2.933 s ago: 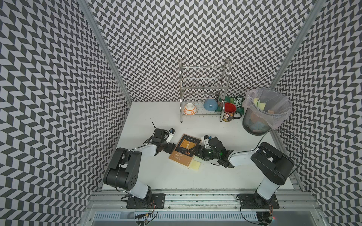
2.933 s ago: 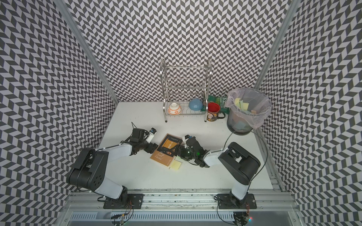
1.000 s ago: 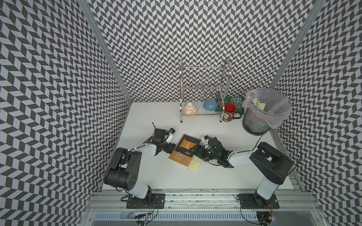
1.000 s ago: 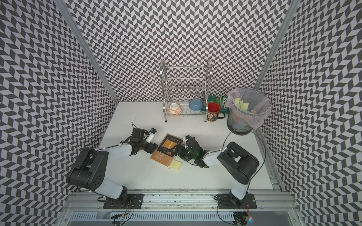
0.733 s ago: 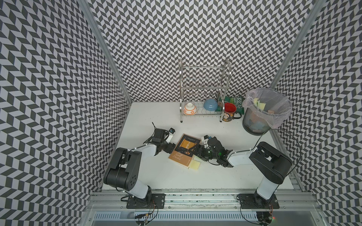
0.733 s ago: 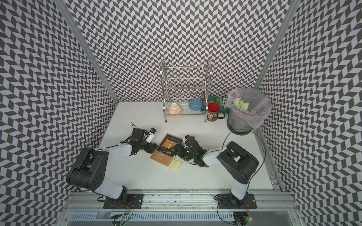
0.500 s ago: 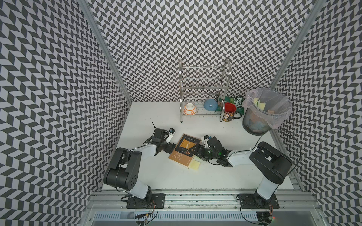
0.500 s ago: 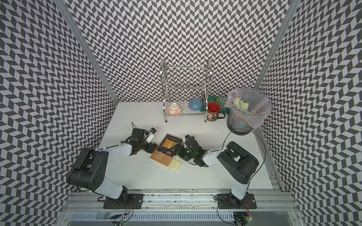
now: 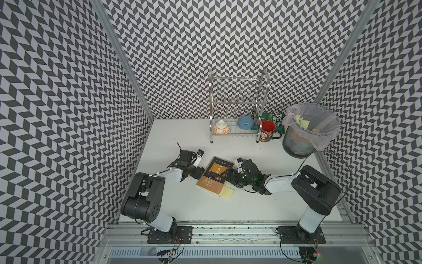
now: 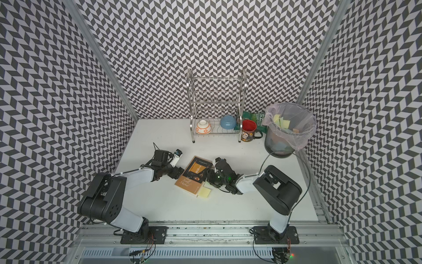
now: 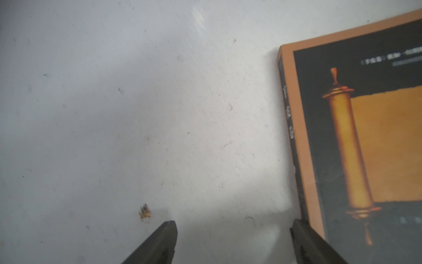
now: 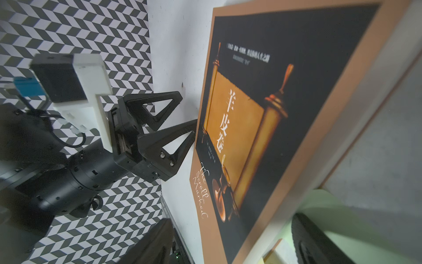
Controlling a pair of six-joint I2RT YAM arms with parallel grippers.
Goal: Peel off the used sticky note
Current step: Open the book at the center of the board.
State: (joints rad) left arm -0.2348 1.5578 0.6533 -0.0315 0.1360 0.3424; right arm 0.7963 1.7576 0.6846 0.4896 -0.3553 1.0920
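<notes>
Book (image 9: 215, 174): lies flat on the white bench (image 9: 182, 205), just below the centre of the frame in both top views, cover up (a gold scroll on black).
Sticky note (image 9: 227, 193): a yellow square at the book's lower right corner, touching its edge; in the right wrist view a pale sheet (image 12: 324, 205) curves up beside the cover.
Left gripper (image 9: 199, 172): at the book's left edge with its jaws wide and nothing between them; in the right wrist view one fingertip (image 12: 193, 124) meets that edge.
Right gripper (image 10: 210, 178): at the book's right edge, just above the note, jaws spread wide and holding nothing; whether a finger touches the pale sheet cannot be told.
Dish rack (image 9: 237, 109): upper centre of the frame, against the back wall, with two bowls on its lowest shelf.
Red mug (image 9: 267, 131): just right of the rack.
Bin (image 9: 308, 130): upper right, lined with clear plastic and holding yellow notes.
</notes>
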